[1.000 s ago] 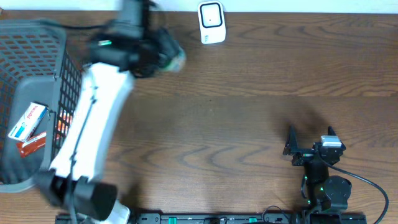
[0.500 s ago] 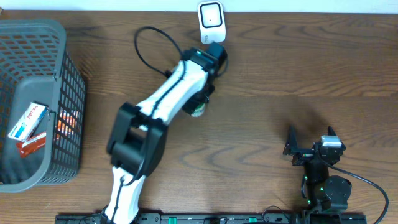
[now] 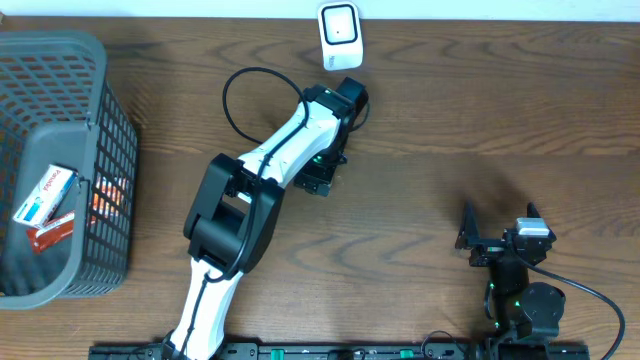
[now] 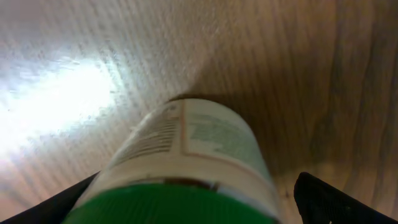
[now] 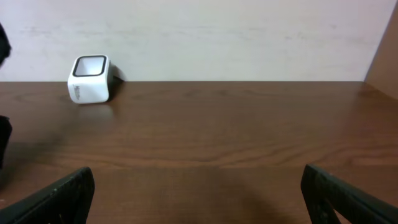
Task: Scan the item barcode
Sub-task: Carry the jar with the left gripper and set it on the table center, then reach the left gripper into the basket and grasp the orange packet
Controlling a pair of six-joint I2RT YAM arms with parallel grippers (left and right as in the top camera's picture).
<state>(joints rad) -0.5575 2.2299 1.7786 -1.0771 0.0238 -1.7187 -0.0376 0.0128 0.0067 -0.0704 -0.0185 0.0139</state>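
Observation:
A white bottle (image 4: 186,143) with a green cap and a printed label fills the left wrist view, down against the wood. My left gripper (image 4: 193,202) straddles its cap end, open; the right finger (image 4: 329,199) stands clear of it. From overhead the left gripper (image 3: 320,182) covers the bottle, a short way below the white barcode scanner (image 3: 340,36). The scanner (image 5: 91,79) also shows far left in the right wrist view. My right gripper (image 3: 498,220) sits open and empty near the front right.
A grey plastic basket (image 3: 100,70) stands at the left edge with a white box (image 3: 45,192) and a red packet (image 3: 52,232) inside. A black cable (image 3: 235,85) loops beside the left arm. A pale wall lies behind the table.
The left arm swung from beside the basket to the middle below the scanner, carrying the bottle. Its jaws have since widened off the bottle. The right arm has not moved.

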